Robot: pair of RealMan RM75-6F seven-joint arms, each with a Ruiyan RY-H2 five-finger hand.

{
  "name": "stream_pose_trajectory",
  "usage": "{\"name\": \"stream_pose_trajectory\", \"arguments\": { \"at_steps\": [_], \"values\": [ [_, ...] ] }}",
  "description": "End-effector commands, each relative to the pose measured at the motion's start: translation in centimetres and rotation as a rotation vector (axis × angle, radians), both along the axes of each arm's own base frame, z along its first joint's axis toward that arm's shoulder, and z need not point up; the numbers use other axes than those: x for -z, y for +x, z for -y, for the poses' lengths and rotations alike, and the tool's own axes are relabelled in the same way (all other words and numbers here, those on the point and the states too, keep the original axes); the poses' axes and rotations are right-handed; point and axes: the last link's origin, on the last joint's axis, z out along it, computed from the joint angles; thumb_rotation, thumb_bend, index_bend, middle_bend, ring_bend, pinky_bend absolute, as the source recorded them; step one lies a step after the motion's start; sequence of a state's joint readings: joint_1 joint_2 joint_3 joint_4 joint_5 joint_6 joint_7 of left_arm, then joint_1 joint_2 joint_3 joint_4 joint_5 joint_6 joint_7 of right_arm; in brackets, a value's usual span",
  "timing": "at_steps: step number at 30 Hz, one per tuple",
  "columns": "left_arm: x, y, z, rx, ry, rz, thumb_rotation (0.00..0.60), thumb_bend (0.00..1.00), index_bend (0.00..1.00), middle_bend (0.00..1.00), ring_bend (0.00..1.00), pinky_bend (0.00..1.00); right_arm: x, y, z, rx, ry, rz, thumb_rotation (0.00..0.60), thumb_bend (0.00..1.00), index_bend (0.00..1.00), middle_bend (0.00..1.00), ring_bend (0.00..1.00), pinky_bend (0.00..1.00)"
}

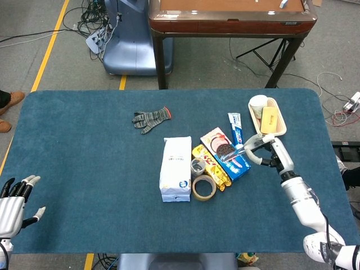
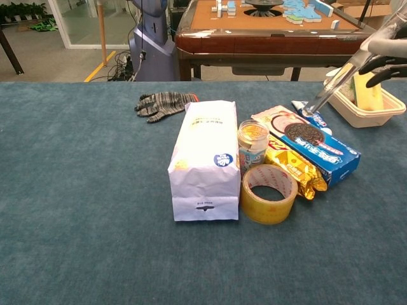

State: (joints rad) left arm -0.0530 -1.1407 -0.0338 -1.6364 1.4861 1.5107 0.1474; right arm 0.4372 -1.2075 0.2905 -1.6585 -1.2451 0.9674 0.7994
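Note:
My right hand (image 1: 269,153) hovers just right of the blue cookie box (image 1: 226,152) and pinches a clear slender tube (image 2: 337,76). The tube slants down to the left, its tip near the toothpaste tube (image 2: 310,112). Only part of that hand (image 2: 389,54) shows at the chest view's right edge. My left hand (image 1: 14,202) hovers at the table's near left corner, fingers apart, holding nothing. In the middle stand a white paper bag (image 1: 176,167), a small jar (image 1: 198,166), a tape roll (image 1: 203,187) and a yellow snack pack (image 1: 211,167).
A striped grey glove (image 1: 151,117) lies further back on the blue cloth. A beige tray (image 1: 279,133) at the right rear holds a paper cup (image 1: 258,103) and a yellow block (image 1: 269,120). Behind the table stand a brown table (image 1: 225,22) and a blue robot base (image 1: 132,45).

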Motion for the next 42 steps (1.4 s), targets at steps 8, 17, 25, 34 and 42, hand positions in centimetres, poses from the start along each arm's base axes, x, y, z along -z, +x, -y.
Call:
{"name": "stream_pose_trajectory", "arguments": {
  "at_steps": [8, 17, 25, 34, 42],
  "values": [
    [0.1, -0.1, 0.0, -0.002, -0.002, 0.001, 0.600, 0.25, 0.16, 0.15, 0.19, 0.05, 0.1, -0.1, 0.3, -0.087, -0.145, -0.446, 0.600, 0.52, 0.68, 0.48, 0.40, 0.42],
    [0.1, 0.0, -0.1, 0.003, -0.002, 0.001, 0.600, 0.25, 0.16, 0.15, 0.19, 0.05, 0.5, 1.8, 0.0, -0.014, 0.024, -0.007, 0.600, 0.52, 0.68, 0.48, 0.40, 0.42],
    [0.0, 0.0, 0.0, 0.000, 0.001, 0.001, 0.600, 0.25, 0.16, 0.15, 0.19, 0.05, 1.0, 3.2, 0.6, -0.057, 0.026, 0.047, 0.600, 0.52, 0.68, 0.48, 0.40, 0.42],
    [0.1, -0.3, 0.0, -0.005, -0.003, 0.001, 0.600, 0.25, 0.16, 0.15, 0.19, 0.05, 3.1, 5.3, 1.3, -0.107, 0.059, 0.024, 0.600, 0.52, 0.68, 0.48, 0.40, 0.42],
    [0.1, -0.6, 0.1, -0.014, 0.000, 0.005, 0.600, 0.25, 0.16, 0.15, 0.19, 0.05, 4.5, 6.5, 2.0, -0.139, 0.067, -0.009, 0.600, 0.52, 0.68, 0.48, 0.40, 0.42]
  ]
}}
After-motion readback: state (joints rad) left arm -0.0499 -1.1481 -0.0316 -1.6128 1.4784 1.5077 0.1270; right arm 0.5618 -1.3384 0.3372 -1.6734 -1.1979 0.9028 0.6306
